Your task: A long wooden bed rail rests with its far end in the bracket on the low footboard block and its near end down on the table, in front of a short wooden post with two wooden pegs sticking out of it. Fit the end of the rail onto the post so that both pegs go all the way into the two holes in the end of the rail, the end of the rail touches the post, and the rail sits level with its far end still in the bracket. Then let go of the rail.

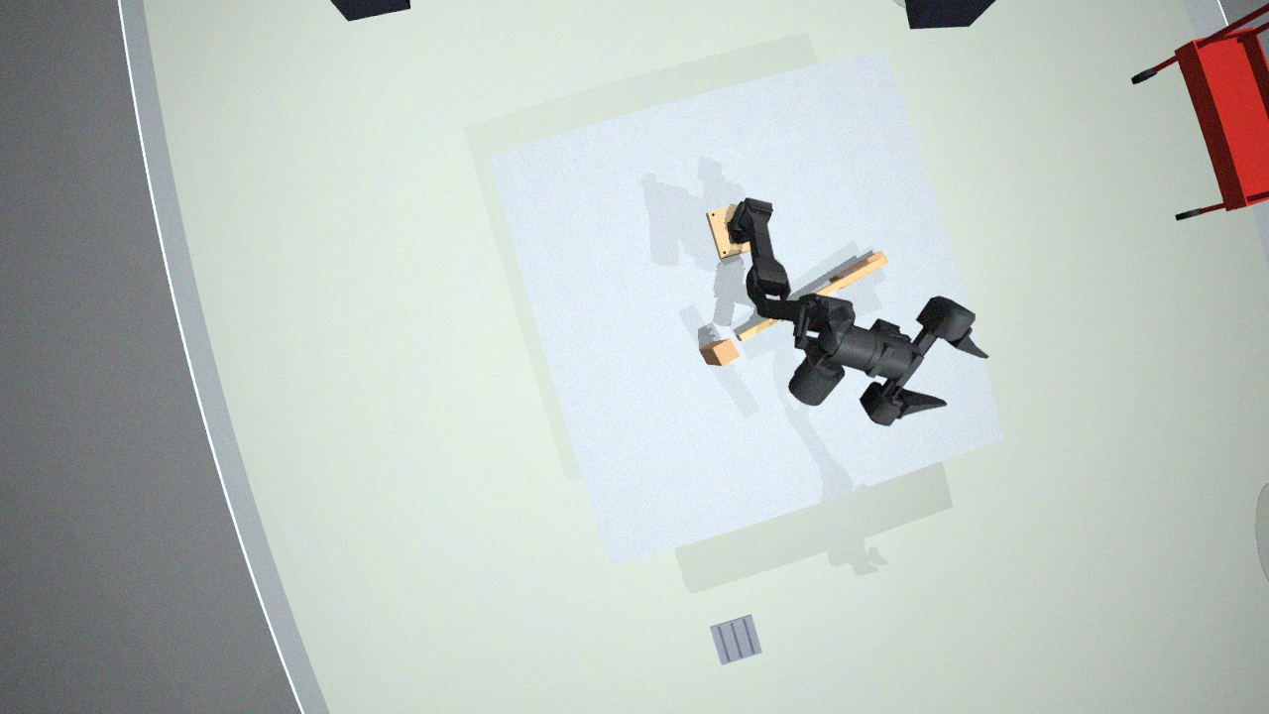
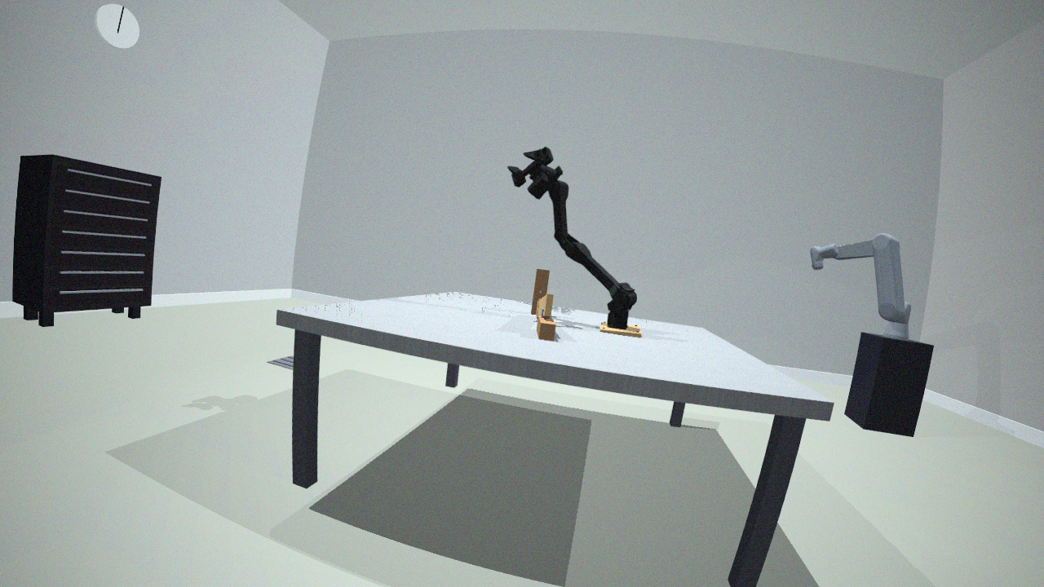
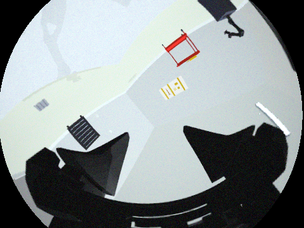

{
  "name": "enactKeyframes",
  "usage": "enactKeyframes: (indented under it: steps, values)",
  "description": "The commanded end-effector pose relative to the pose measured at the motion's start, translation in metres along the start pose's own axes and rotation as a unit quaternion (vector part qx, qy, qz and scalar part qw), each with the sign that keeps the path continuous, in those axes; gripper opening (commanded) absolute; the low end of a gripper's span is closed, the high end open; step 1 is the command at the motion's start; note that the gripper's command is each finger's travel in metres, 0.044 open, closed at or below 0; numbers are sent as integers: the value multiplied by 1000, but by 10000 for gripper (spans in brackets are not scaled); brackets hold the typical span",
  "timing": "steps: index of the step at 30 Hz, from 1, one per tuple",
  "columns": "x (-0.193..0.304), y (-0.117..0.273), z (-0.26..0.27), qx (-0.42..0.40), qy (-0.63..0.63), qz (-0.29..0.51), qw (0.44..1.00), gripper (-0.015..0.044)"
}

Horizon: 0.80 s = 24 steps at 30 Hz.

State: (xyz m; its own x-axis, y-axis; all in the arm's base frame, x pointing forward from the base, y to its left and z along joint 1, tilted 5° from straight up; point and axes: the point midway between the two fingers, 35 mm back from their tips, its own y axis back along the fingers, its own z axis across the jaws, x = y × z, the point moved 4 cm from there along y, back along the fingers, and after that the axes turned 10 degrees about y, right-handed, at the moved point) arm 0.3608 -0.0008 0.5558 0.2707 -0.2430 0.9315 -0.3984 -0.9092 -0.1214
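The long wooden rail [image 1: 817, 292] lies slantwise on the white table top, partly hidden under my arm. Its near end lies close to the short wooden post [image 1: 719, 352]; I cannot make out the pegs. Its far end [image 1: 873, 263] lies toward the table's right side, and the footboard block is not clearly visible there. In the side view the wooden pieces [image 2: 542, 306] stand left of my arm's base. My gripper [image 1: 963, 380] [image 2: 527, 169] is open and empty, raised high above the table.
My arm's base stands on a wooden plate [image 1: 723, 232] near the table's middle. A red cart [image 1: 1228, 124], a black dresser [image 2: 83, 233] and a grey robot on a black pedestal [image 2: 886, 364] stand on the floor away from the table. A floor vent [image 1: 735, 639] lies beside the table.
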Motion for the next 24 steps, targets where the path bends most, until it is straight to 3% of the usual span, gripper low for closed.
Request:
enactKeyframes:
  steps: [1, 6, 12, 18, 24]
  values:
    - [1, 1, 0, -3, 4, 4, 1000, 426]
    - [31, 45, -34, -77, 183, 75, 977, 440]
    - [59, 85, -96, -165, 423, 130, 881, 440]
    - [65, 108, -173, -246, 648, 125, 710, 440]
    - [51, 101, -249, -295, 826, 76, 474, 440]
